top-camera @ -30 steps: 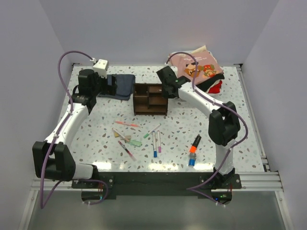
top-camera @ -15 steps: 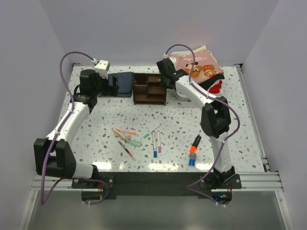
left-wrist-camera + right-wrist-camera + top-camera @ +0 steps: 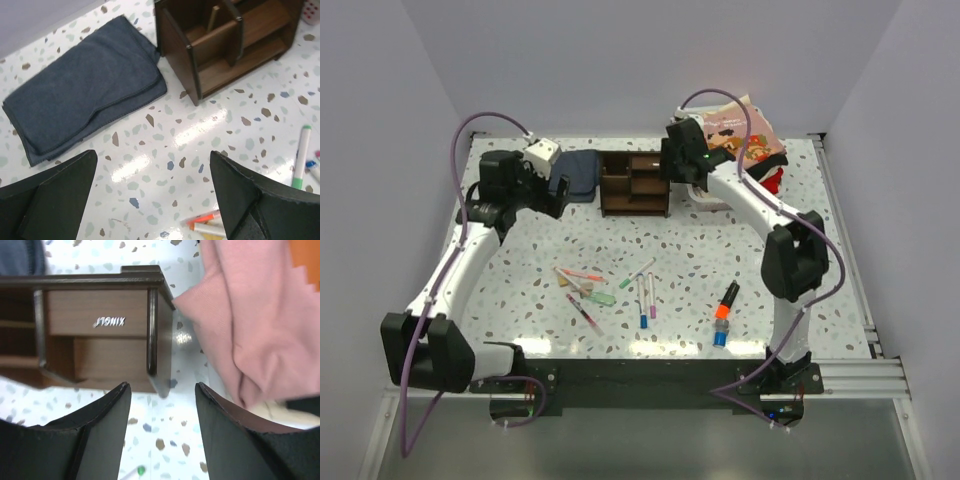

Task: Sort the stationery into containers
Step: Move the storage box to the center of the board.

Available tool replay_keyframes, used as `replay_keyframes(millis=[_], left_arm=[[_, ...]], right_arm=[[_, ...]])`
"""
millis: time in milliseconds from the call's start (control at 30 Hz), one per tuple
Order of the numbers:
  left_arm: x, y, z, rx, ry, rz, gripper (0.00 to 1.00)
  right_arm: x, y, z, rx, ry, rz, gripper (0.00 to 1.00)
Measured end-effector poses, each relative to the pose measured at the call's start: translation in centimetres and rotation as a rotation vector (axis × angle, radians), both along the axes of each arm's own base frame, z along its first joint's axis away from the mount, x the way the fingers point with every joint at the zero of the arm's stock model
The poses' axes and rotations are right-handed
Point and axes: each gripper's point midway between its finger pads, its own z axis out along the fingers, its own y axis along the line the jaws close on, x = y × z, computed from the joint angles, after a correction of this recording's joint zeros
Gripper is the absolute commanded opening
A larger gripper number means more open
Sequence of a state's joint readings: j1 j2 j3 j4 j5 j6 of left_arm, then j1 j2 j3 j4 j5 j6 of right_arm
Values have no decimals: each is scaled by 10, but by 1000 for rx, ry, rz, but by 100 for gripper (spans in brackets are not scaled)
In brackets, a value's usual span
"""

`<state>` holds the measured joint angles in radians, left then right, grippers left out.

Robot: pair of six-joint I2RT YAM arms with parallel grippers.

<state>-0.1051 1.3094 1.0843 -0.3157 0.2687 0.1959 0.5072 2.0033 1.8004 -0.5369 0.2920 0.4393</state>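
**Currently: both grippers open and empty beside the organiser**

1. Left gripper (image 3: 150, 200): you see its fingers spread wide, with nothing between them. It hangs over bare table (image 3: 520, 250) at the far left, near the front of the dark blue cloth (image 3: 85, 95) and left of the wooden organiser (image 3: 634, 183).

2. Right gripper (image 3: 162, 440): you see its fingers parted, holding nothing. It sits at the right end of the organiser. In the right wrist view, the organiser's right side wall lies straight ahead of the gap. You cannot tell whether either finger touches the wood.

3. Organiser: it stands at the far centre of the table, between the two grippers. The cloth touches its left side. The white bin of pink clothes (image 3: 730, 140) is close on its right. The compartments you can see hold no stationery.

4. Stationery: all of it lies loose on the near half of the table, well apart from the organiser.
   - Near left: a cluster of thin pens (image 3: 582, 283) with a pale green eraser (image 3: 603, 298).
   - Near centre: a green-capped pen (image 3: 636, 273), a blue-capped pen (image 3: 642, 305) and a pink-capped pen (image 3: 652, 297).
   - Near right: the black-orange marker (image 3: 726, 300), with the blue-capped bottle (image 3: 719, 337) just nearer.
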Motion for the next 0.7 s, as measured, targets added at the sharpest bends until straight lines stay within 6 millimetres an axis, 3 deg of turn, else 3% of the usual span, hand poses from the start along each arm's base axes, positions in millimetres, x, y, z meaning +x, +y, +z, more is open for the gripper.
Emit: replay_keyframes(millis=[167,267,367,500,600,700], left_arm=[[-30,-18,25,18,-56,-156,100],[-42,-32,24,19,-50,-233,100],[-55,-44,6,33,-4,-286,100],[-76,-61,-26,55,90,-360,93],[-90,-69,-41,73,142,-405,88],[-97,-79,-48,86,169,-442,83]], right_arm=[[-45,-14,59,35,-96,113,63],[-74,-22,69,0,-127,230,64],[-103,-29,54,-69,-110,377,62],[-147,-33,5,-169,-11,656,62],[-176,-37,-20,-204,41,812,60],[-189,-38,-21,-218,33,891,57]])
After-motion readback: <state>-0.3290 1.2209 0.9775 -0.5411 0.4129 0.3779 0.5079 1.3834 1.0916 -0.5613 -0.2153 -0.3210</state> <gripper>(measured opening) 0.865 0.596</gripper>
